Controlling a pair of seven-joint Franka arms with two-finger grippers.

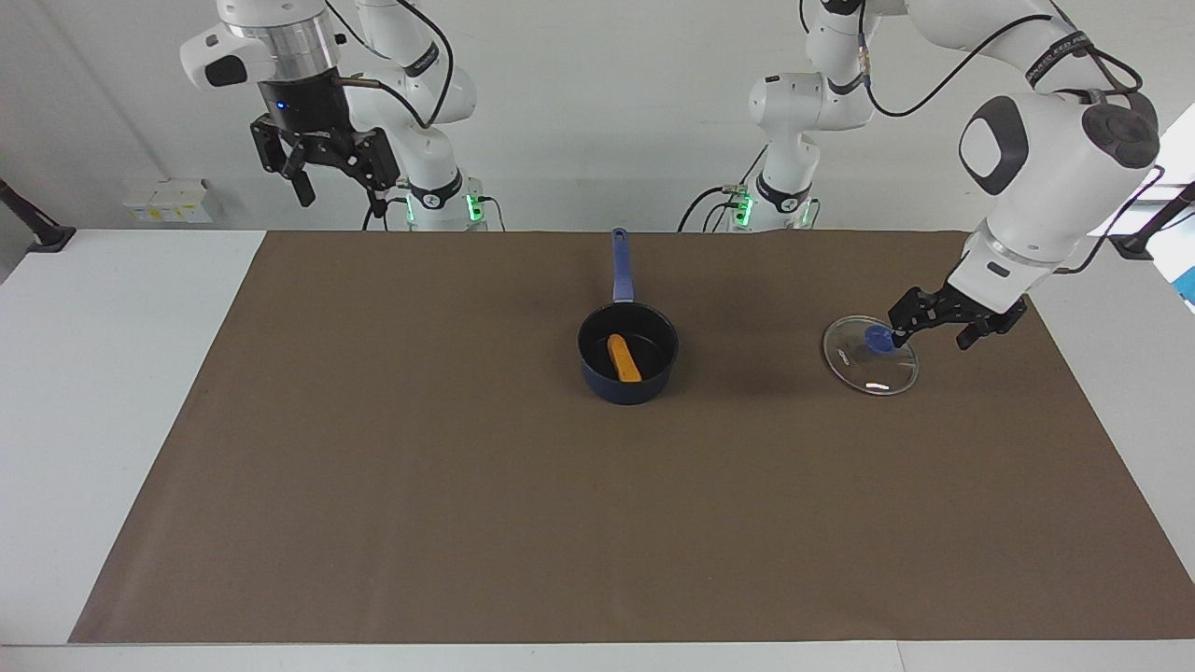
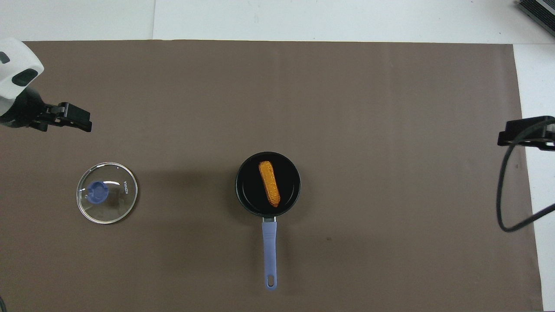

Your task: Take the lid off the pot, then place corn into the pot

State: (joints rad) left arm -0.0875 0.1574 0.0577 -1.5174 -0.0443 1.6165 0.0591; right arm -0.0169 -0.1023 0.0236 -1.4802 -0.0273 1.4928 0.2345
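With the orange bumpy corn cob (image 1: pixel 624 357) lying in the navy saucepan (image 1: pixel 627 353), both pincers released and empty, watch your left pincer (image 1: pixel 943 317) raised near the clear glass lid (image 1: pixel 870 355) toward the left arm's end from the saucepan: a dip could knock it, while the right pincer (image 1: pixel 322 157) hangs high, well clear.

clear glass lid (image 1: pixel 871 356) — matt brown mat (image 1: pixel 467 485), bumpy corn (image 1: pixel 624 358)

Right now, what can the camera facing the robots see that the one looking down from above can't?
Only the facing view shows most of both arms and the whole right gripper, open, high over the table's right side. Only the overhead view shows the lettering on the lid clearly. Both show the corn lying in the pot, the lid flat on the mat, and the left gripper, open, raised by the lid.
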